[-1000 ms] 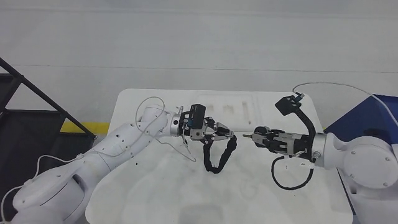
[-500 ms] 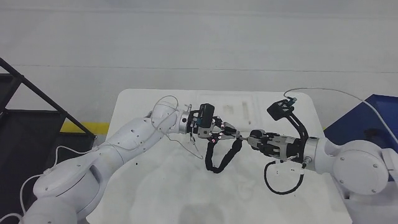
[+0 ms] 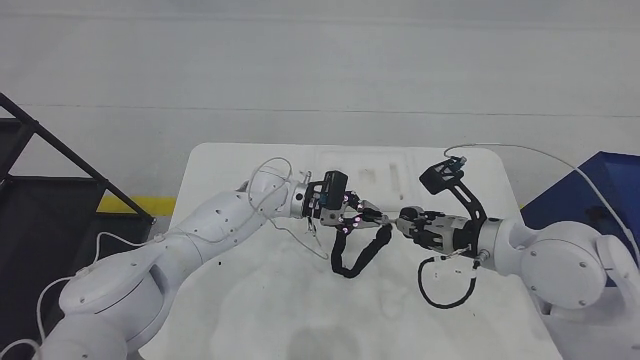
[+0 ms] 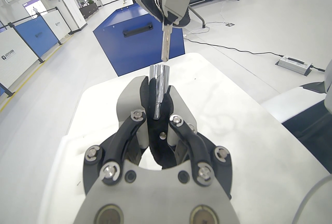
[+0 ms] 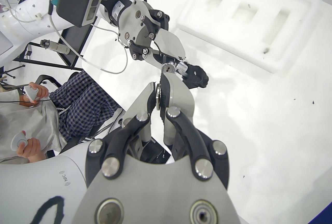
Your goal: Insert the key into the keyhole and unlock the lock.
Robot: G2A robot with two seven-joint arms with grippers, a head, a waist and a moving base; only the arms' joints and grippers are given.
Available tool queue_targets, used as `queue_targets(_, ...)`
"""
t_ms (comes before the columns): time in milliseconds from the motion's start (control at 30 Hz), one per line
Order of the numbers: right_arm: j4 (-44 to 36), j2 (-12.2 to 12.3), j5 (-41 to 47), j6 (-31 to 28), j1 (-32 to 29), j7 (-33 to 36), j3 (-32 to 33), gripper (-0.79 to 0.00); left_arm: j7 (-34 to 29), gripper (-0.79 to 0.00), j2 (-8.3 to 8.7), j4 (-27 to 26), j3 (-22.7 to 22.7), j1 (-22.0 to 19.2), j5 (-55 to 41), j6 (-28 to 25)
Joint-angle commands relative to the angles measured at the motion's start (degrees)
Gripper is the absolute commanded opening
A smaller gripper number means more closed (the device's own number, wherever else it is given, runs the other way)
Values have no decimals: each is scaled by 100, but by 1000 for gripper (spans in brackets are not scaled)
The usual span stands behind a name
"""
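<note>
My left gripper [image 4: 155, 87] is shut on the lock [image 4: 160, 74], a chrome cylinder on a black cable. The cylinder's open end points at the key [image 4: 165, 41]. My right gripper [image 4: 166, 16] is shut on the key's head, and the blade's tip sits just at the cylinder's end. In the right wrist view, the lock's keyhole face [image 5: 168, 68] lies right beyond my right gripper [image 5: 158, 87], with the left gripper [image 5: 170, 55] behind it. From above, the left gripper [image 3: 372, 218] and right gripper [image 3: 405, 224] meet over the table's middle, and the cable loop [image 3: 355, 255] hangs below.
A white foam tray [image 3: 385, 172] with rectangular recesses lies at the back of the white table [image 3: 250, 290]. A blue box [image 3: 600, 185] stands off the table's right side. A black rack [image 3: 40, 160] stands off its left.
Both arms have drawn together over the table's middle. The gap between key and lock has closed, and the key's tip now sits at the cylinder's end.
</note>
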Motion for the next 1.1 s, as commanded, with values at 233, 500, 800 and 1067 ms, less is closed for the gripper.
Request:
queue_targets(233,80,17,36,56,28,-17,-17,-785,86,-785,29,-41,143,-59,-22,87)
queue_targets(500,147,29,145,90,72,-30,-40,-785,167,-785,56,-29,257,-135,-7,168)
queue_targets(800,182,45,228,87,106,-21,-63,-785,206,-785,62,3,350,-178,-72,206)
queue_targets(1067,246,50,273,119,154,-71,-152,-785,254,-785,59,20,425,-224,-92,254)
